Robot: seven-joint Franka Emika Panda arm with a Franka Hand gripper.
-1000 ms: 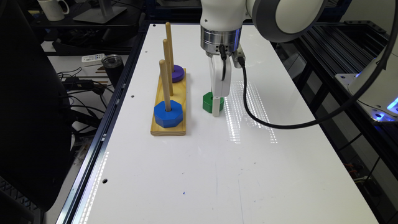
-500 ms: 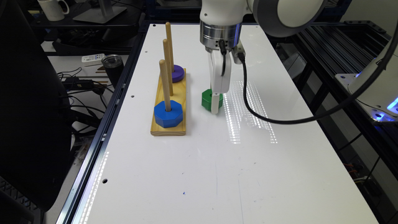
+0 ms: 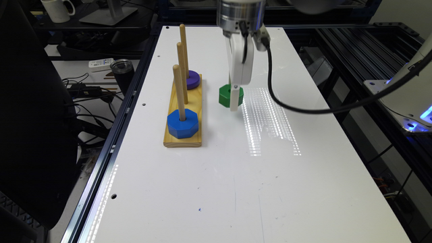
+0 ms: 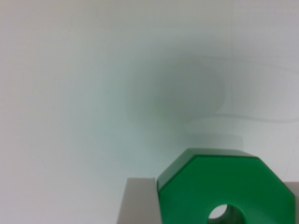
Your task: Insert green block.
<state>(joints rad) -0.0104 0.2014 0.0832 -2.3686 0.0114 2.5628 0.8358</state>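
A white table point(image 3: 256, 189) in a cluttered lab. Nearest, a blue block point(image 3: 182, 123) sits on a wooden peg board point(image 3: 182, 140). Beyond, the gripper point(image 3: 235, 98) clasps the green block point(image 3: 226, 95), lifted (shadow below). Next: carry it over a free peg point(image 3: 181, 67).

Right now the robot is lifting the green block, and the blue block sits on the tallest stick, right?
Not quite. The blue block sits on a peg as tall as the others, nearest the camera, as the exterior view shows. The rest holds: the end effector has the green block raised off the table.
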